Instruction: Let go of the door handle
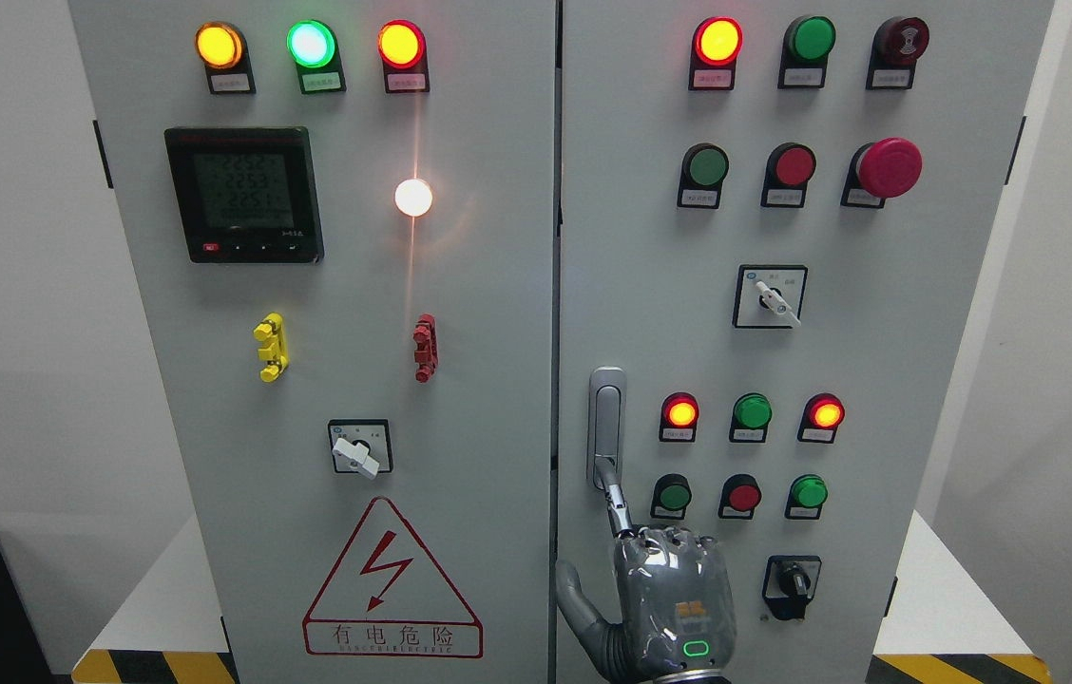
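Door handle (pixel 606 423) on right cabinet door (pixel 783 332), left edge, long axis vertical.
We find one hand (pixel 674 594) directly below it, index fingertip (pixel 610 480) touching the handle's lower end, other fingers curled, clamping nothing; it is the right hand. In our judgement, withdrawal runs downward.

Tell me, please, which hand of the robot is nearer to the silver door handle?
Right. The right hand is just below the door handle, with one extended finger reaching its lower end. The left hand is not in view.
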Robot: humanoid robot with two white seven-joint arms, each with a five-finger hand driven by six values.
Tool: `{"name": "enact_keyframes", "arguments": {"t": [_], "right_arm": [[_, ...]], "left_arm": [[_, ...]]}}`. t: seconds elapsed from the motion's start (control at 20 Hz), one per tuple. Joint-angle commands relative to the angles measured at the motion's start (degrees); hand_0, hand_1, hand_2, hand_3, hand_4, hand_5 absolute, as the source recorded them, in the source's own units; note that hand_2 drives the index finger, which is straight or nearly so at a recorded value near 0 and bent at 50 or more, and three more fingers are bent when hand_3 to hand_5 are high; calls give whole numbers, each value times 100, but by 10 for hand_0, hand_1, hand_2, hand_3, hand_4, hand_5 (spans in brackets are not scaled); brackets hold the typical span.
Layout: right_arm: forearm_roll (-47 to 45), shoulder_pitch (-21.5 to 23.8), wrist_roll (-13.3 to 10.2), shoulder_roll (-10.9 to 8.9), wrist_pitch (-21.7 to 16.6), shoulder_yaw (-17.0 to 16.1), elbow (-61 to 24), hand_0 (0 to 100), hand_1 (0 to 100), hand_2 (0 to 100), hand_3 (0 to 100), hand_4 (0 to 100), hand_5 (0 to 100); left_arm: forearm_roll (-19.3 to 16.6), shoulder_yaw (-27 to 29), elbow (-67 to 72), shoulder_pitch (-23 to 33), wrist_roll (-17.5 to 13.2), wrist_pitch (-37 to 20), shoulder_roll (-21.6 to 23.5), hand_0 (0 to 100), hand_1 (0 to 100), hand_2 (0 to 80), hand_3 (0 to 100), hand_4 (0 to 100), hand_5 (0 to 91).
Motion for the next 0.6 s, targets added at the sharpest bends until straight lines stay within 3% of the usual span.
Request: {"name": "enact_keyframes", "arguments": {"t": [0.0,0.55], "right_arm": [[0,1,23,0,-1,-14,56,458,318,8,1000,1000,1000],[0,1,41,0,-1,-5,109,459,317,13,1000,1000,1000]], "left_arm": [[0,0,0,44,0,-4,0,120,556,0,0,0,0],[0,0,0,44,0,5,0,120,556,0,0,0,0]]}}
